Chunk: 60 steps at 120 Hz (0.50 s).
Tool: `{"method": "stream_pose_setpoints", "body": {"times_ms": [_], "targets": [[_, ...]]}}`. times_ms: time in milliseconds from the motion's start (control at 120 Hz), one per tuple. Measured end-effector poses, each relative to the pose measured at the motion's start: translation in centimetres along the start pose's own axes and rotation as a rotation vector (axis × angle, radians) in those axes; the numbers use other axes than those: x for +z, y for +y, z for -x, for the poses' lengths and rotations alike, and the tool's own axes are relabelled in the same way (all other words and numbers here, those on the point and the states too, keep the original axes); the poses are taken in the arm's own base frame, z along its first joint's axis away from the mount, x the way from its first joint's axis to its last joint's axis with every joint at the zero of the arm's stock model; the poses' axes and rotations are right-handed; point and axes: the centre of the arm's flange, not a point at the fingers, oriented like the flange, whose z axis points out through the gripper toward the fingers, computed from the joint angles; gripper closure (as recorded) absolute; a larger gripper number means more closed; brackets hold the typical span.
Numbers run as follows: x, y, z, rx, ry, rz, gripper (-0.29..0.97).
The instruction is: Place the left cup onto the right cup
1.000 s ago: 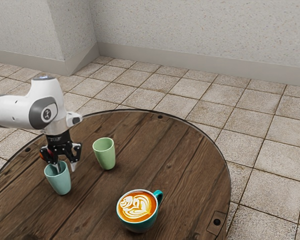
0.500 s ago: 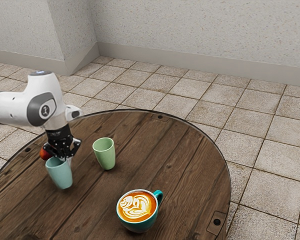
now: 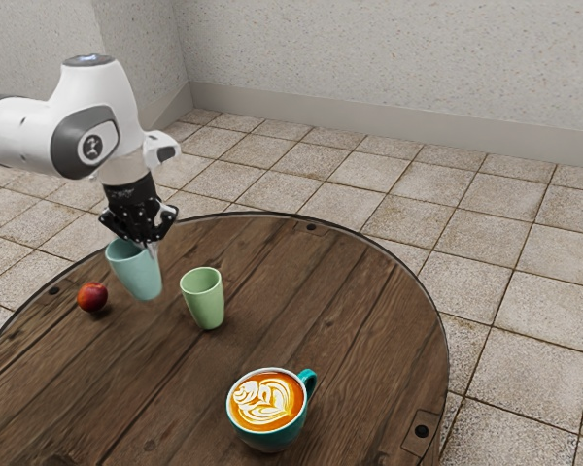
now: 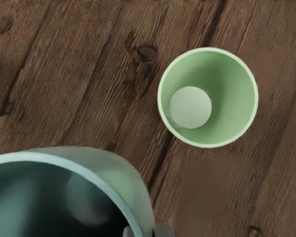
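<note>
My gripper (image 3: 139,236) is shut on the rim of a teal cup (image 3: 136,270), which hangs above the round wooden table (image 3: 301,330). The teal cup (image 4: 64,192) sits close under the hand in the wrist view. A light green cup (image 3: 203,296) stands upright on the table just to the exterior view's right of the held cup and lower than it. In the wrist view the green cup (image 4: 207,97) is seen from above, open and empty, apart from the teal cup.
A small red apple (image 3: 92,296) lies on the table at the exterior view's left. A teal mug of latte (image 3: 269,408) stands near the front edge. Tiled floor surrounds the table.
The gripper closed on the teal cup and lifted it off the table, moving up and toward the exterior view's right. The apple behind it has come into sight.
</note>
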Motion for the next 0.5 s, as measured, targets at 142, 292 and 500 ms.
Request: {"method": "stream_pose_setpoints", "body": {"times_ms": [142,292,500], "targets": [[-2.0,1.7,-0.2,0.033,-0.014,-0.028,0.77],[-2.5,4.7,-0.7,0.083,-0.030,-0.051,0.77],[-2.5,8.2,-2.1,0.134,-0.038,-0.076,0.78]]}}
